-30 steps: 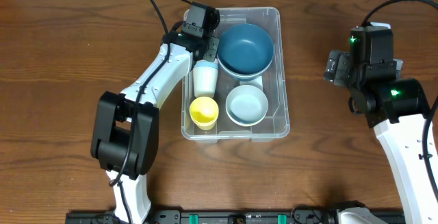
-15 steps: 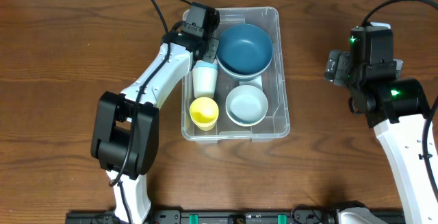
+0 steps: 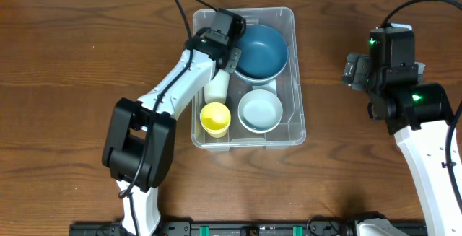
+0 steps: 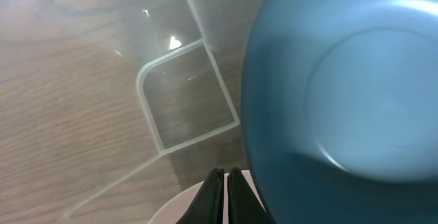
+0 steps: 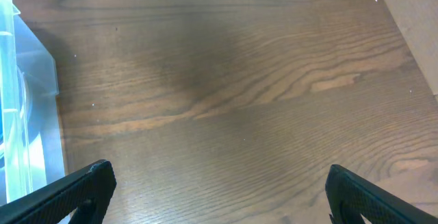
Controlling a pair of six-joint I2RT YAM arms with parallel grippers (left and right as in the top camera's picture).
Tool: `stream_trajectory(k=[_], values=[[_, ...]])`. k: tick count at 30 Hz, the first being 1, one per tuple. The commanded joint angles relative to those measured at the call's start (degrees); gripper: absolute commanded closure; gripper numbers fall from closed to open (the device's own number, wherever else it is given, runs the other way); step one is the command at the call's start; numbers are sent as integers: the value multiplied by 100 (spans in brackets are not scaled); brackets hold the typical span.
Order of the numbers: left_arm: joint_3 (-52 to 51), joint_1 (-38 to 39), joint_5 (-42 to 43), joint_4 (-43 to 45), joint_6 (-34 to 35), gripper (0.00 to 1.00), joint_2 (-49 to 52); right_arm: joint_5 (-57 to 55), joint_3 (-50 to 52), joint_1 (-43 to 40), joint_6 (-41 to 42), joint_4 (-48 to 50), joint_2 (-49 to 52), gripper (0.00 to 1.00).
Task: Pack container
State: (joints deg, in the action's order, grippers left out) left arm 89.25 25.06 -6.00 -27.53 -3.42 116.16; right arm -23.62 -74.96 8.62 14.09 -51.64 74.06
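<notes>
Jaws on my left gripper [image 4: 223, 175] are pressed together, nothing between them. Tips point down inside the container [image 3: 299, 84], with a pale rim just beside them that I take for the white cup [image 4: 179, 214]. The dark blue bowl [image 4: 342, 80] fills the right of that view, very close.

The container sits centre frame in the overhead, long axis running top to bottom. My left arm is over its upper-left part, so left is nearer.

My right gripper [image 5: 219, 176] hangs well off to the right over bare table [image 5: 239, 80], jaws wide apart and empty, container wall at its far left.

Left wrist view shows the shut tips and a moulded notch [image 4: 188, 94]. Only the overhead shows the yellow cup [image 3: 215, 118] and light blue bowl [image 3: 260, 110] in the lower half.
</notes>
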Motion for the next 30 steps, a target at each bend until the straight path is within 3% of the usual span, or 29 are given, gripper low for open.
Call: stream_trajectory(k=[1, 30], values=[[2, -39, -160, -61, -55, 94, -20, -57, -85, -37, 46, -9, -55, 1], [42, -37, -289, -461, -57, 94, -177, -57, -85, -37, 46, -9, -55, 1]])
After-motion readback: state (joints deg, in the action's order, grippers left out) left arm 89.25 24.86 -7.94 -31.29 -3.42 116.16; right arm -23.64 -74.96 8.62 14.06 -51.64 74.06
